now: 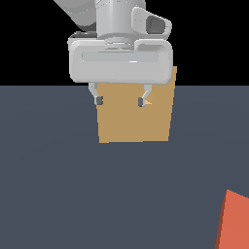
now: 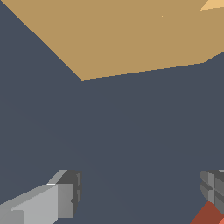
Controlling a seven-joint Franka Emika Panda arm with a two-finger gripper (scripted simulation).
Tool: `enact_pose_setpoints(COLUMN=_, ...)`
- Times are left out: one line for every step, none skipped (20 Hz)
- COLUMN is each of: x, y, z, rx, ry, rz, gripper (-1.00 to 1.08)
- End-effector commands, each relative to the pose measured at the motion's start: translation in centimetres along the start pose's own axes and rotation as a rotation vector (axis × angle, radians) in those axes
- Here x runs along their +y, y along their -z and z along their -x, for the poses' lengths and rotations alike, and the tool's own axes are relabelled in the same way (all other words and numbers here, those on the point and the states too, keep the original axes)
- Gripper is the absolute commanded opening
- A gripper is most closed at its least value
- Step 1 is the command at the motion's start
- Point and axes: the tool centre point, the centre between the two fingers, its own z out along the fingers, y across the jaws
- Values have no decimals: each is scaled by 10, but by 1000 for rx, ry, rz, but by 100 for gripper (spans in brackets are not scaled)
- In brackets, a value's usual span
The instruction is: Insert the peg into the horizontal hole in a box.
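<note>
Nearest lies the peg (image 1: 233,221), its orange end at the exterior view's lower right, well apart from the box (image 1: 133,119), off to one side of the wide-open, empty gripper (image 1: 120,101); stiff and probably light, best pinched across its slim sides mid-length.

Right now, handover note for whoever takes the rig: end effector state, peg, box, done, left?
End effector: open, holding nothing, raised in front of the box.
Peg: only its orange-red end shows, at the exterior view's lower right, on the floor, well apart from the box. It also shows in the wrist view, close to one finger; contact unclear.
Box: tan block standing on the floor; hole not clearly visible.
Done: nothing yet.
Left: grasp the peg, line it up, insert.
</note>
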Motion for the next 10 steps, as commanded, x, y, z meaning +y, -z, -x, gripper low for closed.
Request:
enact_pose_setpoints(x=0, y=0, z=0, rx=0, ry=0, rz=0, gripper=100)
enact_pose_setpoints(x=0, y=0, z=0, rx=0, ry=-1, rz=0, gripper=100)
enact_pose_setpoints(x=1, y=0, z=1, rx=0, ry=-3, rz=0, gripper=100)
enact_pose_setpoints(x=2, y=-1, z=2, rx=0, ry=-6, rz=0, gripper=100)
enact_pose_setpoints(x=3, y=-2, z=4, rx=0, ry=-11, rz=1, gripper=100)
enact_pose_setpoints(x=5, y=-3, z=6, rx=0, ry=-18, rz=1, gripper=100)
enact_pose_setpoints(x=7, y=-4, z=8, rx=-1, ry=-26, rz=1, gripper=100)
enact_pose_setpoints(x=9, y=-5, z=11, rx=-1, ry=-35, rz=2, gripper=100)
enact_pose_setpoints(x=12, y=-7, z=15, rx=-1, ry=-45, rz=2, gripper=100)
enact_pose_setpoints(x=15, y=-8, z=19, rx=-1, ry=-57, rz=3, gripper=100)
